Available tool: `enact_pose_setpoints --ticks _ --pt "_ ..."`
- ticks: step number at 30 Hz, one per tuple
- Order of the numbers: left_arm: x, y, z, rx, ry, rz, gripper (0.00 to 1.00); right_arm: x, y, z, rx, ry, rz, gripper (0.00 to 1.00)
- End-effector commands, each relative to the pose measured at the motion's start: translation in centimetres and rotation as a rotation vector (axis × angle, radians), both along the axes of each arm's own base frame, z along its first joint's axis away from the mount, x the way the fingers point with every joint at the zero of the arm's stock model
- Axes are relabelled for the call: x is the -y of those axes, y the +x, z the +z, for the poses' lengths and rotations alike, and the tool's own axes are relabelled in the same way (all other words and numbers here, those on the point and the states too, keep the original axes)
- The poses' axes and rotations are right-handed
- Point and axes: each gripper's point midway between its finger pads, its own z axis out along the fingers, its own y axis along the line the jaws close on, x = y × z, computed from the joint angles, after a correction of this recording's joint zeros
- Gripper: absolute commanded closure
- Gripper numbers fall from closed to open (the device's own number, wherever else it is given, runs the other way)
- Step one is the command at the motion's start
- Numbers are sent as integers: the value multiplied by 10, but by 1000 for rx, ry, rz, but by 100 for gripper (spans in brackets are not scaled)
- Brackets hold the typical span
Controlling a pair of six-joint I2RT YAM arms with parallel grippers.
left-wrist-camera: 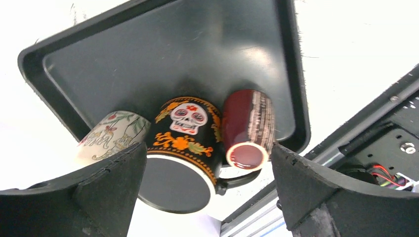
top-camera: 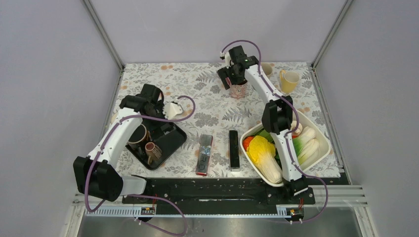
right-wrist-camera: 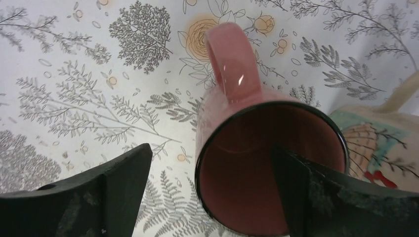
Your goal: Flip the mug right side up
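— While that right gripper [right-wrist-camera: 210, 158] hangs at the far middle of the table, where's the mug it's meant to turn?

— Directly under it. The pink mug [right-wrist-camera: 257, 168] stands on the flowered tablecloth [right-wrist-camera: 74, 74], mouth up, looking straight into the wrist camera. Its long axis runs vertical, at a slant to the fingers above.

— Is it gripped?

— No. The jaws are spread wide. In the wrist view one finger is well clear on the left and the other crosses the rim on the right. Whether that one touches, I can't tell. I'd call the mug released.

— And the handle?

— It points away from the wrist, outside the gap between the fingers.

— The other arm?

— The left gripper [left-wrist-camera: 208, 148] is well apart, over the black tray [left-wrist-camera: 148, 59] on the left side, above the skull mug [left-wrist-camera: 185, 128]. Its jaws are wide too, holding nothing. The right arm is much the nearer.

— So what's left?

— By my reckoning the mug is right side up already. The move to come would be straight up along that axis. Any sideways drift could catch the rim, or nudge the cream mug [right-wrist-camera: 380, 143] just beside it.
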Motion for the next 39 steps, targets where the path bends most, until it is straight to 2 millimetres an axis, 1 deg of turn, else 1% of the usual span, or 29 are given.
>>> enact_pose_setpoints --ticks 1,4,6,8,9,10,11,13,14,16,20,25,28,32,35,39 --pt "15 -35 -4 -62 26 -143 1 -4 -11 106 173 70 67 1" --pt "13 -46 -26 -110 110 -196 1 -2 -27 132 208 62 75 0" --pt "6 -43 -38 -116 174 -195 1 -2 -41 143 224 65 92 1" --pt "-2 -33 -44 -101 235 -172 1 -3 -55 144 230 60 118 1" --pt "-5 -30 -47 -99 255 -166 1 -6 -59 147 247 71 130 1" --pt "-7 -29 -49 -107 271 -163 2 -7 -67 151 259 85 144 1" --pt "-8 -28 -51 -116 281 -163 3 -12 -72 146 255 104 169 1" --pt "-10 -29 -55 -133 297 -170 7 -16 -81 146 267 135 200 1" --pt "-11 -30 -57 -139 301 -179 8 -18 -82 150 275 151 199 1" --pt "-14 -35 -62 -158 312 -205 10 -21 -86 151 268 174 206 1" --pt "-23 -52 -75 -236 337 -250 10 -23 -89 148 258 178 214 1" --pt "-16 -61 -74 -272 292 -258 6 -27 -93 149 251 192 244 1" --pt "-16 -68 -84 -300 316 -269 7 -31 -94 148 245 201 256 0" --pt "-12 -65 -99 -308 372 -275 13 -29 -93 144 246 185 263 1" --pt "-21 -58 -104 -308 457 -264 13 -30 -93 146 249 189 271 1" --pt "-35 -51 -102 -295 576 -283 11 -33 -94 147 247 200 291 1"
